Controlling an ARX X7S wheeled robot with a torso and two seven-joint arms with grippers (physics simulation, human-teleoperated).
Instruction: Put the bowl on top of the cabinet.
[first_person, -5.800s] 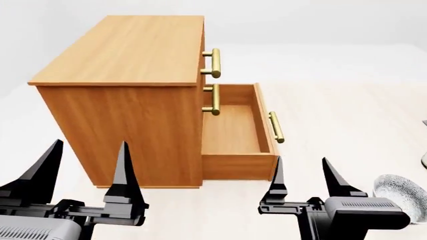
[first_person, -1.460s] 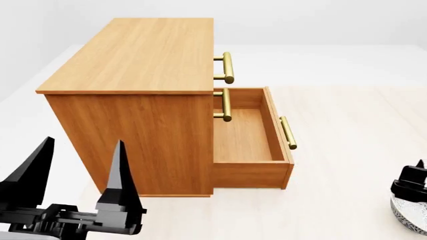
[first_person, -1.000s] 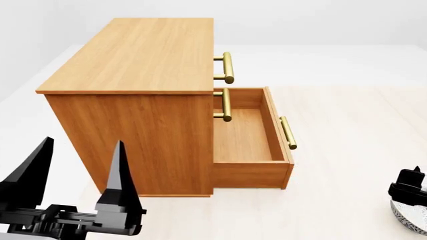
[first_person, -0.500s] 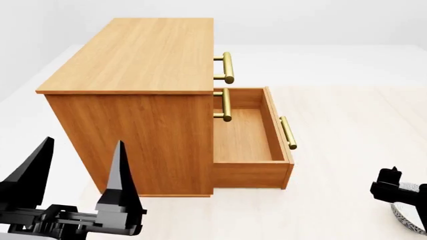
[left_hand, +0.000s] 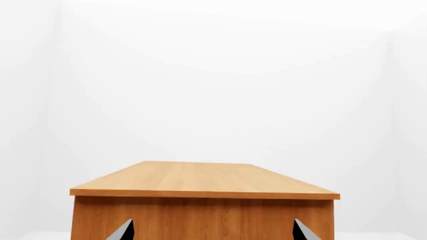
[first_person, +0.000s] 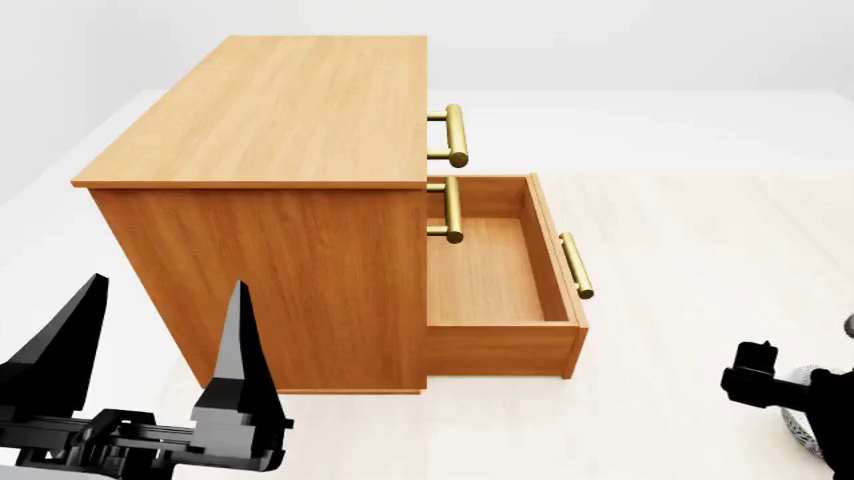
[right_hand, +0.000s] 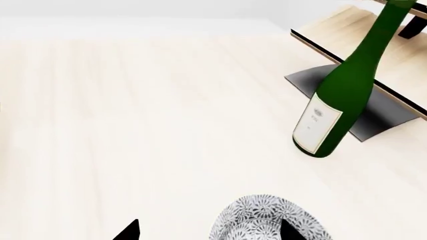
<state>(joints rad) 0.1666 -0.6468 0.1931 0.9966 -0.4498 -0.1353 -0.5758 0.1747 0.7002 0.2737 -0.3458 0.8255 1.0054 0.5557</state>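
Observation:
The cabinet (first_person: 254, 110) is orange-brown with a flat plain top, and stands left of centre in the head view. The left wrist view shows its top (left_hand: 200, 177) edge-on. My left gripper (first_person: 160, 340) is open and empty, low in front of the cabinet's side, both tips (left_hand: 211, 232) spread wide. The bowl (right_hand: 270, 220), white with a dense dark-grey pattern, lies on the pale floor at the far right (first_person: 811, 440). My right gripper (right_hand: 208, 231) is open right at the bowl. One fingertip (right_hand: 288, 231) overlaps the bowl's rim, the other is on bare floor beside it.
The cabinet's lower drawer (first_person: 487, 265) is pulled open toward the right, with brass bar handles (first_person: 577, 265) sticking out. Beyond the bowl a green wine bottle (right_hand: 340, 100) stands in front of a pale wooden rack (right_hand: 340, 27) on a black base (right_hand: 377, 117).
In the head view my right gripper has slid in from the right edge toward the left, covering more of the bowl. The left gripper and cabinet have not moved in the last second.

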